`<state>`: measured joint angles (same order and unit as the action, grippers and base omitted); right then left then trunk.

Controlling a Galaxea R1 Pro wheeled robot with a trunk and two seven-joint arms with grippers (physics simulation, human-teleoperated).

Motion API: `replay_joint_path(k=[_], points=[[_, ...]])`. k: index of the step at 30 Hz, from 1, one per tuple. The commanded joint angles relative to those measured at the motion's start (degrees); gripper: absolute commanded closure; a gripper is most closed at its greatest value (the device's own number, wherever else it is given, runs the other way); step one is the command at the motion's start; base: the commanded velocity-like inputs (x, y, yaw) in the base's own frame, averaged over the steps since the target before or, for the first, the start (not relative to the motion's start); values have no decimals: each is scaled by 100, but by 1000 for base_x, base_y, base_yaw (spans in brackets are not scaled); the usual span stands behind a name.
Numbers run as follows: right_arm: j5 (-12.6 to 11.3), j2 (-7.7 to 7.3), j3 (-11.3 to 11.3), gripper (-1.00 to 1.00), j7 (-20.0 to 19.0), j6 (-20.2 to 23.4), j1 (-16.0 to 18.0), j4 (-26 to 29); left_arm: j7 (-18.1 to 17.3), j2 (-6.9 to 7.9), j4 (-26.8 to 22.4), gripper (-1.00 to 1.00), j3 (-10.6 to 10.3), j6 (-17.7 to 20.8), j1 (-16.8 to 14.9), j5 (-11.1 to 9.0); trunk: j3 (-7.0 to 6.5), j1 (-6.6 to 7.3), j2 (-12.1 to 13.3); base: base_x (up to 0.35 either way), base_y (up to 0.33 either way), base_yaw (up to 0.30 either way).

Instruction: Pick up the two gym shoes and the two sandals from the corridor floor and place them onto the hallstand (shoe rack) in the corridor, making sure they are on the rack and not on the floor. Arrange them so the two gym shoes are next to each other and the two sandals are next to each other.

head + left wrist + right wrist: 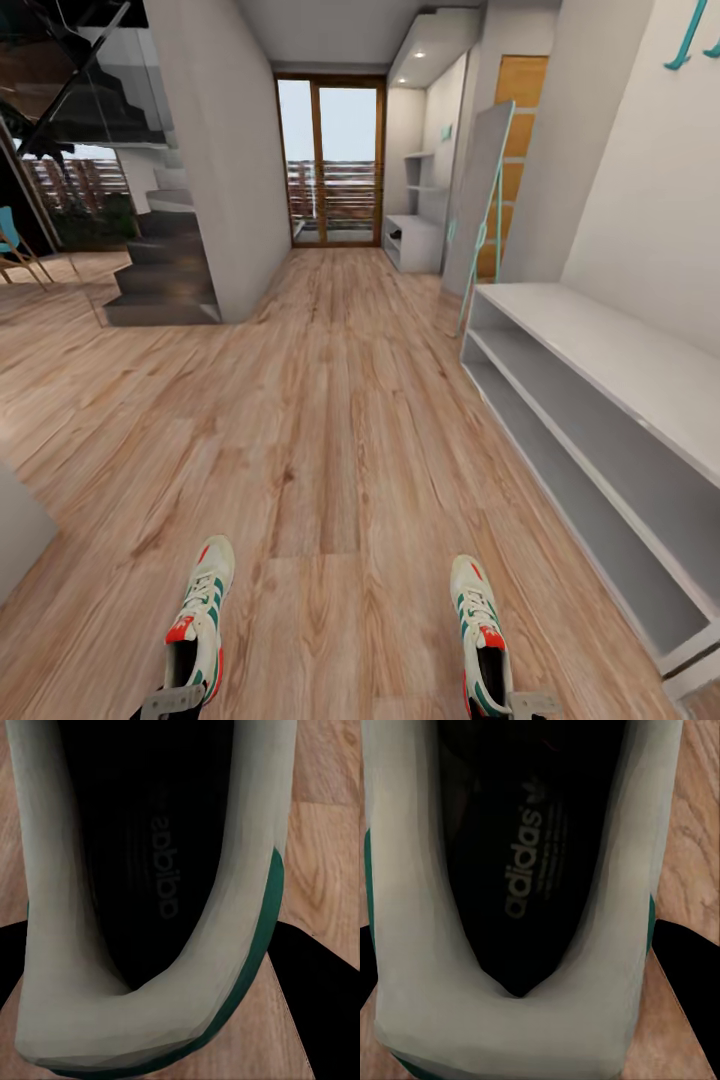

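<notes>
Both gym shoes are white sneakers with green stripes and red-orange accents. In the head view the left gym shoe [200,625] sits at the bottom left, with my left gripper [170,703] shut on its heel. The right gym shoe [480,635] is at the bottom right, its heel gripped by my right gripper [522,705]. Each wrist view looks into a shoe's dark inside [142,855] [525,862], with a black finger [319,997] [686,975] beside the heel. The hallstand [600,340] stands along the right wall, its shelves bare. The sandals are out of view.
The wood-plank corridor floor [330,430] runs ahead to a glass door [330,160]. A leaning panel [480,200] and a second white unit [412,243] stand past the hallstand. A grey wall [230,150] and stairs [160,270] are on the left, and a grey object [15,525] at the left edge.
</notes>
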<state>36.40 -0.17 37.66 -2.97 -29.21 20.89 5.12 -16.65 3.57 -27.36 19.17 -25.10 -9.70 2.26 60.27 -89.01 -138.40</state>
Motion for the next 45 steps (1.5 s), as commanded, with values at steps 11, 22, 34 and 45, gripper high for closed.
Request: replay_joint_path(k=[11,22,34,45], points=[[16,-1,49,100,-31,-19,3,-3,-58,1,3,100,51,-13,-5,13,5,-2,-2,337,0,0],[16,-1,49,100,-29,-15,3,-3,-58,4,3,100,52,-13,-5,11,5,-2,-2,338,0,0],[16,-1,49,100,-29,-16,3,-3,-58,12,3,100,52,-13,-5,11,5,-2,-2,338,0,0],[16,-1,49,100,-32,-18,3,-3,-58,13,3,100,56,-13,-5,11,5,-2,-2,338,0,0]])
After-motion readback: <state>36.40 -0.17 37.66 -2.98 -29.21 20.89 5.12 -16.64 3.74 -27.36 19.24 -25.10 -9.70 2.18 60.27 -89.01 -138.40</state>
